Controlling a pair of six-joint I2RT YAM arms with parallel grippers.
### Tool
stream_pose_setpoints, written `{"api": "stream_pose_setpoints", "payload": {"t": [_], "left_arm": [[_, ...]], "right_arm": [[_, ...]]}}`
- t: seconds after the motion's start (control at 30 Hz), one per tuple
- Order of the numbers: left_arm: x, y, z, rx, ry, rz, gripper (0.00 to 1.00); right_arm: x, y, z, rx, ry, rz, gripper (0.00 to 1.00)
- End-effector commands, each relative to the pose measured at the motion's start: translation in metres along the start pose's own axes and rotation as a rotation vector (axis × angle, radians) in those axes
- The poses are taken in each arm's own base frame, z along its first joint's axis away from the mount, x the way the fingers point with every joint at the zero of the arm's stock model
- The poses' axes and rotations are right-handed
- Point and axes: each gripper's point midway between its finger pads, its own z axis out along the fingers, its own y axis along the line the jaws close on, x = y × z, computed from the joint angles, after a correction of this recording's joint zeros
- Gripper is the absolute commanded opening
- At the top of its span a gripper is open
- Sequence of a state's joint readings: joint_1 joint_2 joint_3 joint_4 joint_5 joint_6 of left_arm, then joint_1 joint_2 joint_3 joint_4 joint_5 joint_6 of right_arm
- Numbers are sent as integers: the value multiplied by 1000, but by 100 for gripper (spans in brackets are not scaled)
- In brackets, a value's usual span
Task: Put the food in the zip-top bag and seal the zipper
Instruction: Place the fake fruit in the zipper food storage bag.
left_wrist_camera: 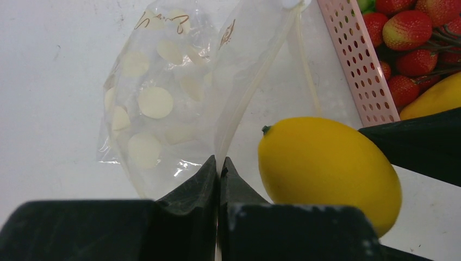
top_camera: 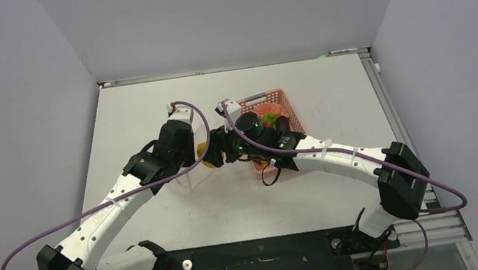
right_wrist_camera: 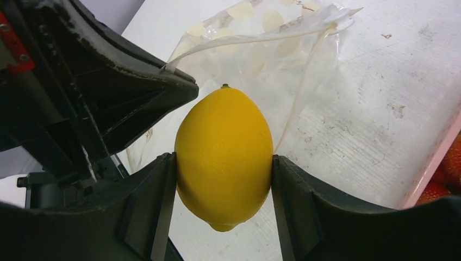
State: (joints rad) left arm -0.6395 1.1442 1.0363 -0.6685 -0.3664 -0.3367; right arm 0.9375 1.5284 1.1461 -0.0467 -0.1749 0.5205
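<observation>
Lemon (right_wrist_camera: 224,147) sits in right end effector (right_wrist_camera: 223,166); left end effector (left_wrist_camera: 219,169) pinches bag (left_wrist_camera: 163,92).

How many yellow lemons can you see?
1. The lemon sits squeezed in the right end effector, beside the zip-top bag. The pink basket could hide more.

White, scuffed table (top_camera: 147,105) carrying a pink basket (top_camera: 288,103) right of centre; a clear bag (left_wrist_camera: 157,98) just left of it.
</observation>
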Motion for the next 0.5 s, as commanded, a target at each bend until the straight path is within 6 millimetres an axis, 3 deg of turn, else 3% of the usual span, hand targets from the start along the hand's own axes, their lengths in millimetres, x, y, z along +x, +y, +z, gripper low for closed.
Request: {"api": "stream_pose_setpoints", "payload": {"t": [0.0, 0.27, 0.47], "left_arm": [[-18, -3, -6, 29, -71, -34, 0], [-22, -9, -10, 68, -91, -41, 0], [-23, -8, -12, 68, -100, -45, 0]], "right_arm": [[-32, 18, 9, -37, -99, 6, 34], [-25, 12, 26, 6, -77, 15, 40], [-23, 13, 30, 17, -68, 8, 58]]}}
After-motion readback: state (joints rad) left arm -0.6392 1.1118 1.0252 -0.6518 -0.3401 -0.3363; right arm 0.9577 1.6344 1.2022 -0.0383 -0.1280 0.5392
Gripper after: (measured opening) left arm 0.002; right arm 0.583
